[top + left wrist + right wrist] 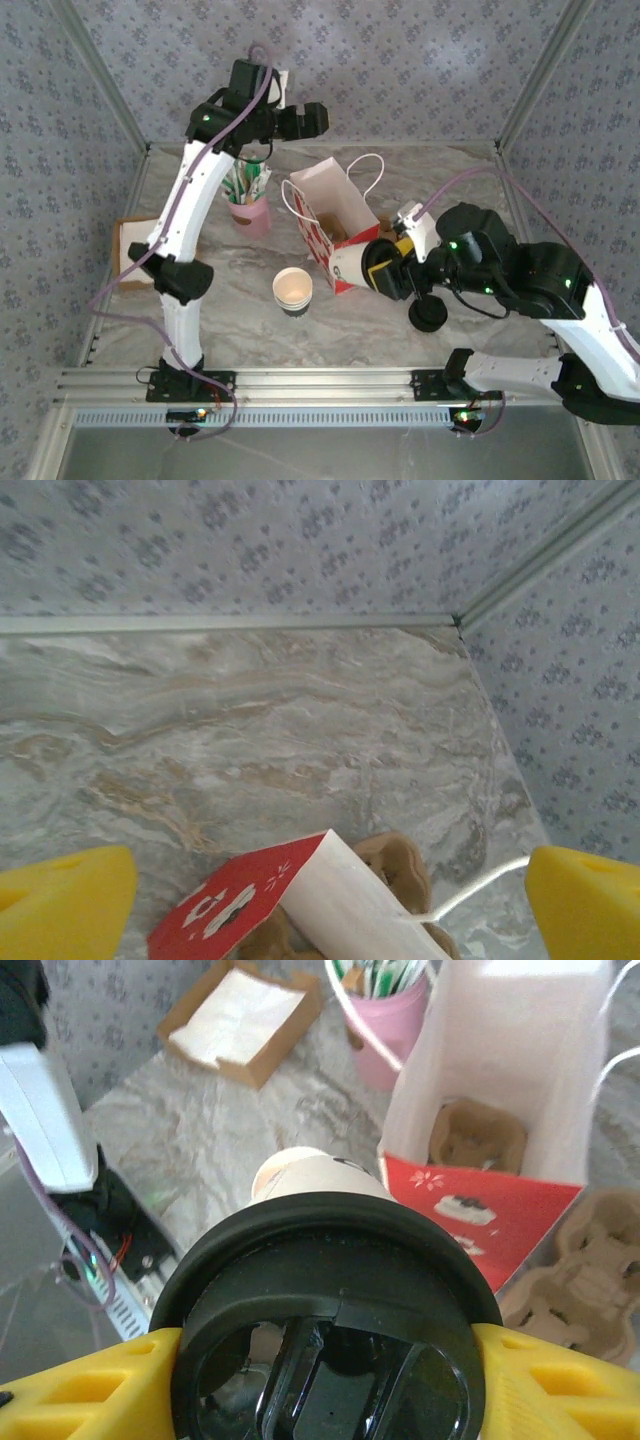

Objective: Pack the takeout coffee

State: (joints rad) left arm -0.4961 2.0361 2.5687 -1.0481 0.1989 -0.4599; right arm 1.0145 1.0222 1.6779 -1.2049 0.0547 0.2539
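Observation:
The takeout coffee [352, 268] is a white paper cup with a black lid, lying sideways in the air just in front of the red-and-white paper bag [335, 215]. My right gripper [385, 268] is shut on it. In the right wrist view the black lid [330, 1330] sits between my yellow fingers [90, 1390], and the white cup body [320, 1175] points toward the open bag [500, 1070], which holds a brown cup carrier [478, 1135]. My left gripper [310, 120] hangs high at the back, open and empty, above the bag's rim [340, 900].
A lidless stack of white cups [293, 290] stands left of the bag and a loose black lid [428, 314] lies under my right wrist. A pink holder [250, 212] with sachets and a napkin box [125, 250] stand at the left. Another cardboard carrier [580, 1280] lies beside the bag.

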